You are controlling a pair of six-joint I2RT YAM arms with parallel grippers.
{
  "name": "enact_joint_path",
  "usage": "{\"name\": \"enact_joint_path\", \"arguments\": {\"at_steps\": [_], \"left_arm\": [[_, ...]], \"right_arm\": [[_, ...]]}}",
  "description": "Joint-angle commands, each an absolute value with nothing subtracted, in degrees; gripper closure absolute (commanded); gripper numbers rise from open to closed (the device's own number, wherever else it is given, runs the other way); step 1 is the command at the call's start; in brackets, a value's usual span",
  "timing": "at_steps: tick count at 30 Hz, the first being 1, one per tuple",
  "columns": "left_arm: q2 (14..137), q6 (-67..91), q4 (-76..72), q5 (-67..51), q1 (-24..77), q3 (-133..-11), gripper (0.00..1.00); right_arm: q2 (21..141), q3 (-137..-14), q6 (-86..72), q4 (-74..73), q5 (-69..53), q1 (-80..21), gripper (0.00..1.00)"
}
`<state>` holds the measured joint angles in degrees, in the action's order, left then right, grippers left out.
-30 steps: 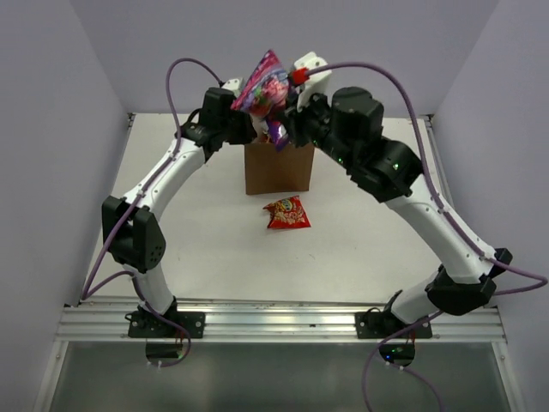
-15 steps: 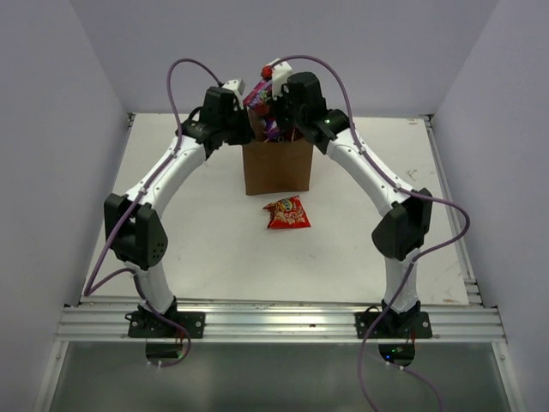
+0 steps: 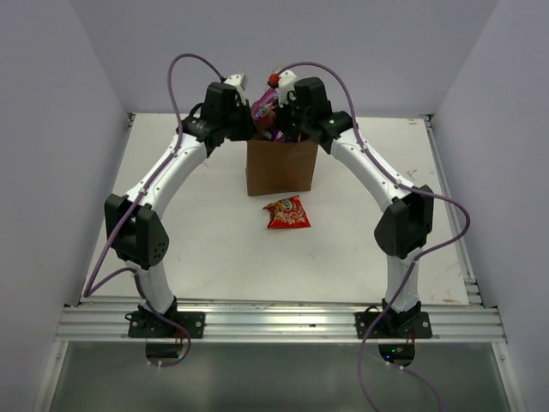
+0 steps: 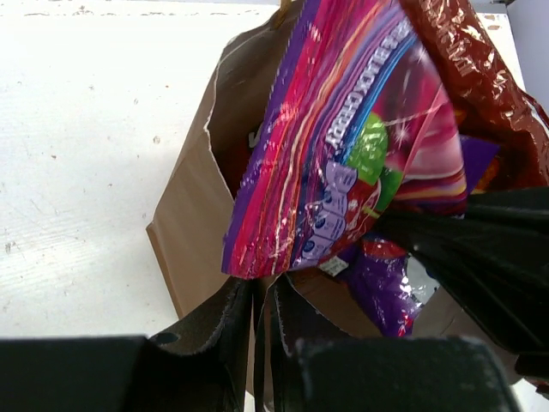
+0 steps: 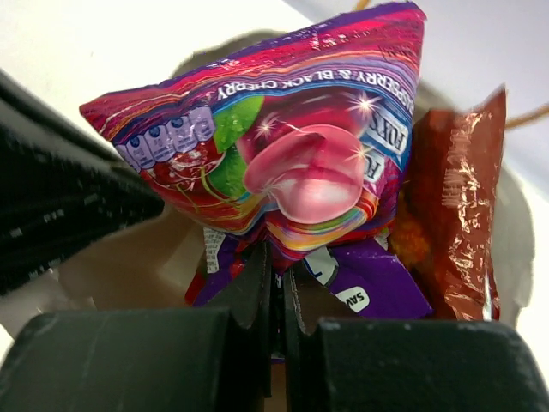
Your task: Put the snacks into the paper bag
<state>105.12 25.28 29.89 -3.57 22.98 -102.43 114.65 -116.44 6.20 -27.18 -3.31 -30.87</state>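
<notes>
The brown paper bag (image 3: pixel 281 169) stands upright at the back middle of the table. My left gripper (image 3: pixel 248 130) is shut on its left rim, seen close in the left wrist view (image 4: pixel 262 290). My right gripper (image 3: pixel 280 125) is shut on the bottom edge of the colourful candy packet (image 5: pixel 283 154) and holds it in the bag's mouth (image 4: pixel 343 146). A purple packet (image 5: pixel 373 287) and the dark orange-red Doritos bag (image 5: pixel 455 206) sit inside the bag. The small red-orange packet (image 3: pixel 286 213) lies flat on the table in front of the bag.
The white table (image 3: pixel 197 223) has grey walls on the left, right and back. The two arms arch over it from their bases on the near rail (image 3: pixel 283 322).
My right arm has swung in and lowered the candy packet from high above the bag into its mouth. My left gripper has stayed on the bag's rim.
</notes>
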Motion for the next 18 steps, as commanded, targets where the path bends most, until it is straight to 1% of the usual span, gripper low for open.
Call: {"name": "enact_joint_path", "arguments": {"at_steps": [1, 4, 5, 6, 7, 8, 9, 10, 11, 14, 18], "left_arm": [[105.1, 24.2, 29.4, -3.7, 23.3, -105.1, 0.84], [105.0, 24.1, 29.4, -3.5, 23.4, -105.2, 0.84], [105.0, 24.1, 29.4, -3.6, 23.4, -105.2, 0.84], [105.0, 24.1, 29.4, -3.5, 23.4, -105.2, 0.84], [105.0, 24.1, 29.4, -3.5, 23.4, -105.2, 0.84], [105.1, 24.1, 29.4, -3.5, 23.3, -105.2, 0.84], [105.0, 24.1, 29.4, -3.5, 23.3, -105.2, 0.83], [105.0, 24.1, 29.4, -3.5, 23.4, -105.2, 0.84], [105.0, 24.1, 29.4, -3.5, 23.4, -105.2, 0.84], [104.9, 24.1, 29.6, -3.0, 23.4, -105.1, 0.83], [104.8, 24.3, 29.6, -2.4, 23.4, -104.6, 0.84]], "right_arm": [[109.5, -114.2, 5.3, -30.6, -6.2, -31.0, 1.00], [108.0, -112.6, 6.0, -31.4, -6.1, -31.0, 1.00], [107.8, -113.1, 6.2, -31.3, -6.2, -31.0, 0.96], [107.8, -113.8, 6.1, -31.4, -6.2, -31.0, 0.88], [107.8, -114.6, 5.9, -31.4, -6.2, -30.9, 0.43], [107.8, -116.8, 5.5, -31.4, -6.2, -30.9, 0.22], [107.8, -118.3, 5.0, -31.6, -6.2, -31.1, 0.17], [107.8, -119.8, 4.7, -31.8, -6.1, -31.1, 0.04], [107.5, -122.8, 4.6, -32.2, -6.0, -31.2, 0.01], [104.4, -126.7, 4.5, -31.4, -4.4, -31.8, 0.01], [98.0, -124.8, 4.7, -31.6, -2.3, -32.0, 0.01]]}}
